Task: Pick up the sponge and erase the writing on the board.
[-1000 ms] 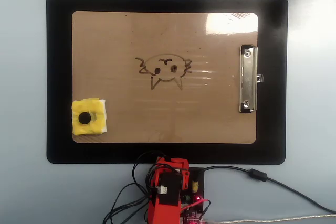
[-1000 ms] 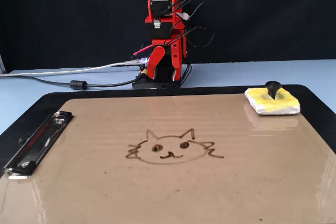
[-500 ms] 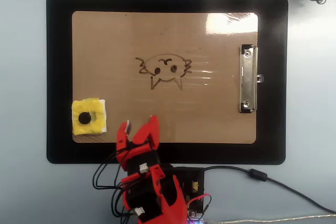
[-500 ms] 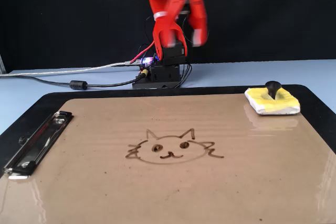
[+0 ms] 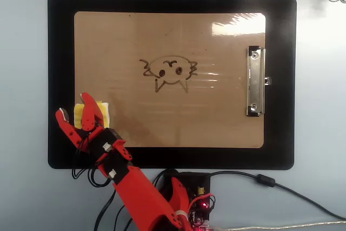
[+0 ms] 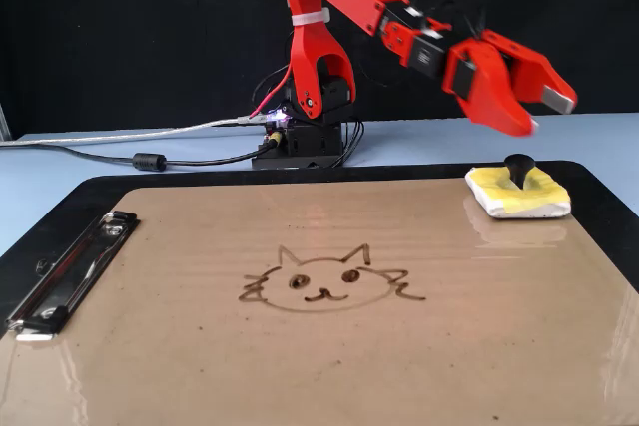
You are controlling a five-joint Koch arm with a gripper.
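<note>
Sponge point(image 6: 517, 193) — gripper point(image 6: 548, 115) above (parted)

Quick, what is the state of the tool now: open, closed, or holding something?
Tool: open and empty, raised above the sponge, not touching it.

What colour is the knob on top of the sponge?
Black. The knob stands out against the yellow sponge, clearest in the fixed view.
</note>
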